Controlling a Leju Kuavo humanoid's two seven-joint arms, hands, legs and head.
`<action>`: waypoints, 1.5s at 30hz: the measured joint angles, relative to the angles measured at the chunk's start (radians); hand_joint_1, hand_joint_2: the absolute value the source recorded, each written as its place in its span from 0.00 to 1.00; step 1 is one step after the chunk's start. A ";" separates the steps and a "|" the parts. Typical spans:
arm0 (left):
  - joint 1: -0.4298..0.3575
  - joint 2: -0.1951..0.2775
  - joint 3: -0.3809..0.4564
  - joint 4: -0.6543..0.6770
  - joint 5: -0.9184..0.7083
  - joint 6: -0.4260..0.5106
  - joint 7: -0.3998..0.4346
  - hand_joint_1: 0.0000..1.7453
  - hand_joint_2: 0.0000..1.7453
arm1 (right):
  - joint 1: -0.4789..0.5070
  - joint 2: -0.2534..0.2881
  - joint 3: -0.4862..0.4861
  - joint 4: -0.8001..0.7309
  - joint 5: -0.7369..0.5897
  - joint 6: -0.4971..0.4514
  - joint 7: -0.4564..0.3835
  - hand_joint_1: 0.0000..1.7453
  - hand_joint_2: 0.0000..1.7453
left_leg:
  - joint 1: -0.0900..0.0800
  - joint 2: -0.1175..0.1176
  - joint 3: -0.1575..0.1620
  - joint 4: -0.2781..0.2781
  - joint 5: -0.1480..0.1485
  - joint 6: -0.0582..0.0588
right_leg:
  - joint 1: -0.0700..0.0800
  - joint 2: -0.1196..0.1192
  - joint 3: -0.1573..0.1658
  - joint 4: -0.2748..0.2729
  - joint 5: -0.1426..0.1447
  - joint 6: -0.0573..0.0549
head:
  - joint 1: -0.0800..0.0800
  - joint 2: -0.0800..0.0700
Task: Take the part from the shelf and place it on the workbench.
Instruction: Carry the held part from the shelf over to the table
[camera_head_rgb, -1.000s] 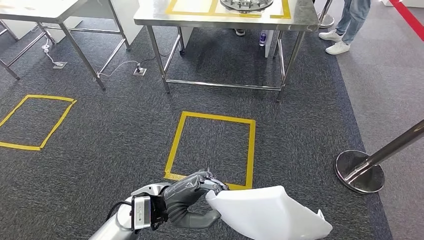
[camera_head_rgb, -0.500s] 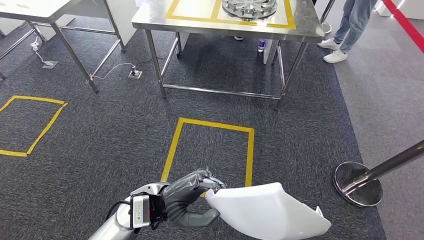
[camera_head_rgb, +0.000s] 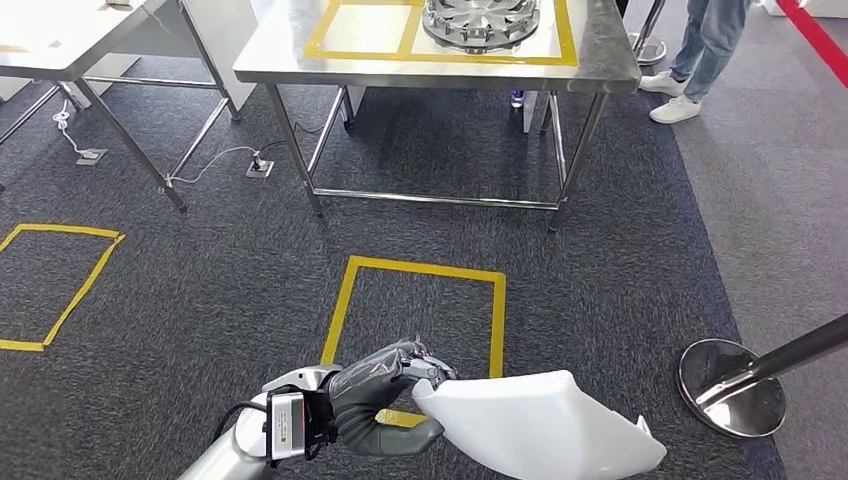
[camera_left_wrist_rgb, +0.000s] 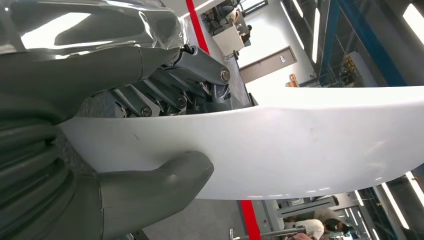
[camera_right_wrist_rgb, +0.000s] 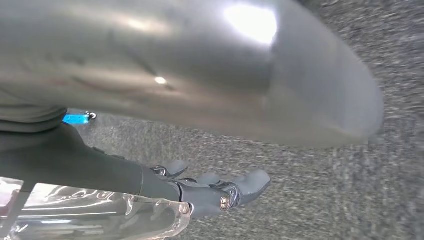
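The white curved part (camera_head_rgb: 540, 430) hangs low at the front of the head view, over dark carpet. My left hand (camera_head_rgb: 385, 395) grips its left end, dark fingers on top and thumb underneath. In the left wrist view the thumb (camera_left_wrist_rgb: 155, 192) presses the part's white face (camera_left_wrist_rgb: 300, 145) while the fingers hook over its edge. The steel workbench (camera_head_rgb: 300, 60) stands ahead, its top marked with yellow tape. My right hand (camera_right_wrist_rgb: 215, 192) reaches out with straight fingers beside a blurred grey curved surface (camera_right_wrist_rgb: 200, 70); whether it touches anything I cannot tell.
A round metal wheel-like piece (camera_head_rgb: 480, 18) lies on the workbench. A yellow tape square (camera_head_rgb: 345, 300) marks the carpet between me and the bench. A chrome stanchion base (camera_head_rgb: 730, 385) stands at right, a person's legs (camera_head_rgb: 700, 50) at far right, a second table (camera_head_rgb: 60, 40) at left.
The whole picture has shifted: the workbench and floor square sit lower and nearer, so the camera has moved forward. The left hand's hold on the white part is unchanged.
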 joint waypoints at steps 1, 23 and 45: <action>0.000 0.001 0.000 0.001 -0.001 0.000 0.000 1.00 1.00 | 0.000 0.001 0.000 0.000 0.000 0.000 0.000 0.00 0.00 | -0.003 0.000 -0.007 -0.043 0.017 0.008 | 0.003 0.002 0.021 -0.001 -0.016 0.000 | -0.001 0.000; -0.031 0.001 -0.028 0.043 -0.002 0.021 -0.011 1.00 1.00 | 0.002 0.015 0.000 0.003 0.004 0.001 -0.017 0.00 0.00 | -0.020 -0.021 0.256 -0.221 0.095 0.036 | 0.006 -0.007 -0.130 0.037 0.087 0.016 | -0.005 0.000; -0.046 0.016 -0.046 0.065 -0.006 0.041 -0.035 1.00 1.00 | -0.006 0.008 0.000 0.005 0.002 0.001 -0.047 0.00 0.00 | -0.005 -0.003 0.164 -0.253 0.173 0.059 | -0.002 0.001 -0.165 0.283 -0.137 0.054 | -0.004 0.000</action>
